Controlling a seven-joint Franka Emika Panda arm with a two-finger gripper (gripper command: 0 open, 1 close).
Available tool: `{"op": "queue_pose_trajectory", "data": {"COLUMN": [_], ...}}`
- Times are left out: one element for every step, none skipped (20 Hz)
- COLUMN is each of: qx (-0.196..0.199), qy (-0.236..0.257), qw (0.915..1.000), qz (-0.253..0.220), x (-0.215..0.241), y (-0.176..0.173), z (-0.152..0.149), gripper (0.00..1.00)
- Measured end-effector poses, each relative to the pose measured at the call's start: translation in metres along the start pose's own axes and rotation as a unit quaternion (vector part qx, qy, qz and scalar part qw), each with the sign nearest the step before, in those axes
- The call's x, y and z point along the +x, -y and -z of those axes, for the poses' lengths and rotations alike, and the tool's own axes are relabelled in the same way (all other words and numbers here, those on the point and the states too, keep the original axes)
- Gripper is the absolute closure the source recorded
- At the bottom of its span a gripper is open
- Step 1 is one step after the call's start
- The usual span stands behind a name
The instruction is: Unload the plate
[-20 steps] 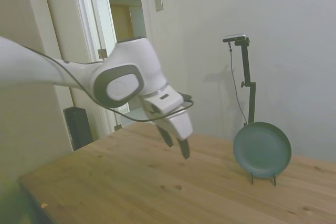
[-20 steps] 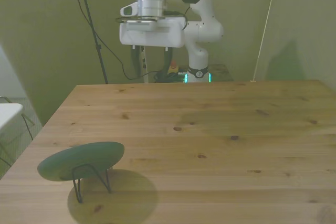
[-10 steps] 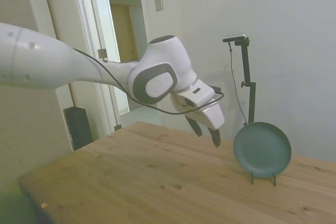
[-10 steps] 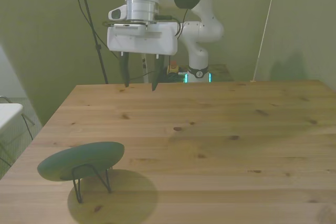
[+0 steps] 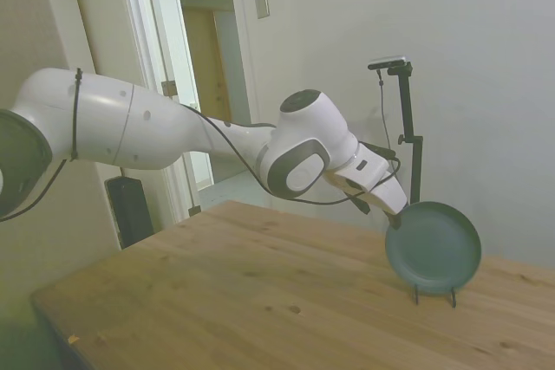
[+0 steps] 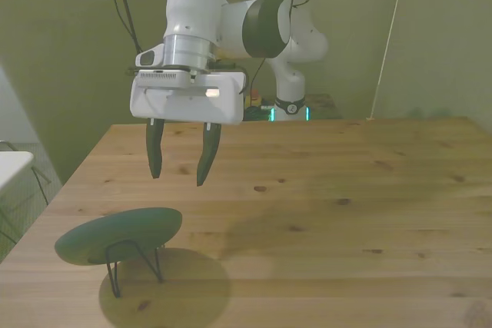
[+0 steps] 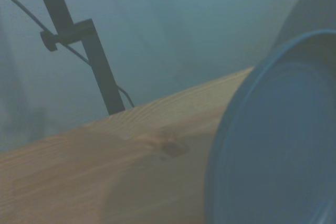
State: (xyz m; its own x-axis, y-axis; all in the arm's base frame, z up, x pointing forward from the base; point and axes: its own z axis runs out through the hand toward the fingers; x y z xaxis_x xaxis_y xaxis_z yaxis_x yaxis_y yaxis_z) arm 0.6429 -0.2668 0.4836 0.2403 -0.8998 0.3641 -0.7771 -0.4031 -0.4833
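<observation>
The teal-green plate leans nearly upright on a thin black wire stand near the table's far end. In the front view the plate sits at the lower left, its stand in front of it. My gripper hangs open in the air above and just behind the plate, fingers pointing down, nothing between them. In the side view the gripper is at the plate's upper left rim. The wrist view shows the plate's face close by.
The wooden table stretches bare to the front view's right. A doorway and a dark speaker-like box stand beyond the table in the side view. Cables hang behind the table in the front view.
The arm has swept across the table toward the plate. The gripper went from mid-table to just above the plate's rim, still open.
</observation>
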Motion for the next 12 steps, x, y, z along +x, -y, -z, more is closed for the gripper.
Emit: {"op": "queue_pose_trajectory", "data": {"qx": [0.004, 0.007, 0.009, 0.012, 0.016, 0.018, 0.020, 0.022, 0.024, 0.025, 0.026, 0.027], "qy": [0.000, 0.000, 0.000, -0.001, -0.002, -0.003, -0.004, -0.005, -0.006, -0.007, -0.007, -0.007], "qw": [1.0000, 1.0000, 1.0000, 0.9999, 0.9999, 0.9998, 0.9998, 0.9997, 0.9997, 0.9996, 0.9996, 0.9996], "qz": [-0.001, -0.003, -0.003, -0.003, -0.004, -0.005, -0.006, -0.007, -0.007, -0.008, -0.008, -0.009], "x": [-0.001, -0.002, -0.002, -0.002, -0.001, 0.000, 0.001, 0.003, 0.004, 0.005, 0.005, 0.006], "y": [0.003, 0.006, 0.009, 0.012, 0.016, 0.018, 0.020, 0.022, 0.024, 0.025, 0.026, 0.027], "z": [-0.007, -0.014, -0.021, -0.027, -0.031, -0.036, -0.039, -0.042, -0.043, -0.045, -0.046, -0.046], "gripper": [0.00, 0.00, 0.00, 0.00, 0.00, 0.00, 0.00, 0.00, 1.00, 1.00, 1.00, 1.00]}}
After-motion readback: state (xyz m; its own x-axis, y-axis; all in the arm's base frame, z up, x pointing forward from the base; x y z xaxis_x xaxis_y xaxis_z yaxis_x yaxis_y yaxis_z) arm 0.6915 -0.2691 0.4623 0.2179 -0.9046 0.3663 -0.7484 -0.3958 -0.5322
